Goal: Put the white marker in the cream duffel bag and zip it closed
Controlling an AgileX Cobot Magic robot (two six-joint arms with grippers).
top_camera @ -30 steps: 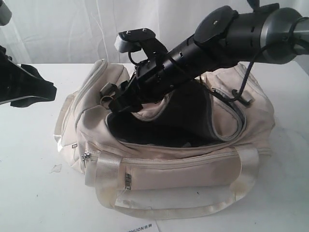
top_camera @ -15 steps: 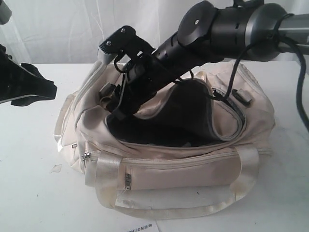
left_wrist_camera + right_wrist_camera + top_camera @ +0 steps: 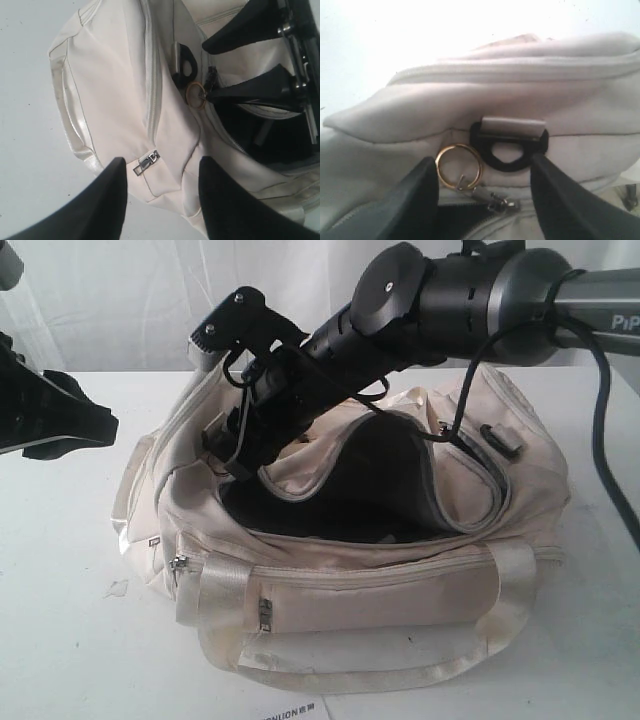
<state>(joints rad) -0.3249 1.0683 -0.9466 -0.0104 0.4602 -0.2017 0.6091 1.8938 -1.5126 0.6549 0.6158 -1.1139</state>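
Cream duffel bag (image 3: 400, 585) gapes; right hand (image 3: 482, 161) straddles zip pull (image 3: 492, 200).

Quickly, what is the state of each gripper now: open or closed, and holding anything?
Left gripper: open, holding nothing.
Right gripper: open, holding nothing, close to the gold ring.

You're looking at one cream duffel bag (image 3: 400, 590), two grippers (left gripper (image 3: 162, 160), right gripper (image 3: 482, 159)), one gold ring (image 3: 459, 165), one black D-ring (image 3: 509, 145), and two silver zip pulls (image 3: 265, 612) lower left of the exterior frame.
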